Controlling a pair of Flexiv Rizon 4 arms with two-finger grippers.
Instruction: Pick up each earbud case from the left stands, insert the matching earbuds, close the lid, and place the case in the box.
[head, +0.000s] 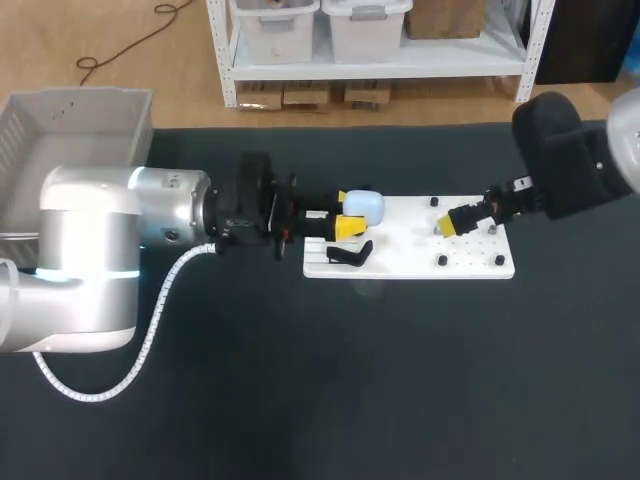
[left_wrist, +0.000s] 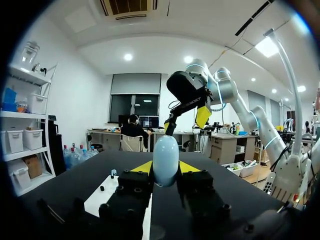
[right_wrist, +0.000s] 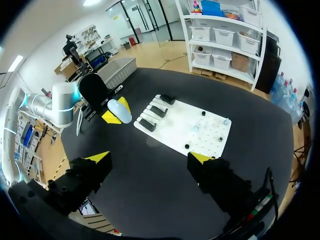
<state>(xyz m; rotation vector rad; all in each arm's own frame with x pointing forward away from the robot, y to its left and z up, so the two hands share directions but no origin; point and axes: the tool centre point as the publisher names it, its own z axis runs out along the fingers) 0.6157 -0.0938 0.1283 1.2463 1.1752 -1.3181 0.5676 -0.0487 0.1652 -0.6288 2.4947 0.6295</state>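
Note:
My left gripper (head: 347, 212) is shut on a light blue earbud case (head: 366, 207) and holds it over the left end of the white board (head: 410, 262). In the left wrist view the case (left_wrist: 166, 159) stands upright between the yellow tips of the gripper (left_wrist: 166, 168), lid closed. My right gripper (head: 451, 222) hangs open over the board's right part with nothing in it. From the right wrist view its gripper (right_wrist: 150, 158) is spread wide above the board (right_wrist: 200, 131), and the blue case (right_wrist: 119, 111) shows beyond. A black case (head: 350, 255) lies on the left stands.
A grey box (head: 75, 130) sits at the table's far left corner. Small dark pegs (head: 441, 260) dot the board's right half. Two more black cases (right_wrist: 159, 111) rest on the stands. Dark tabletop (head: 400, 380) lies in front of the board.

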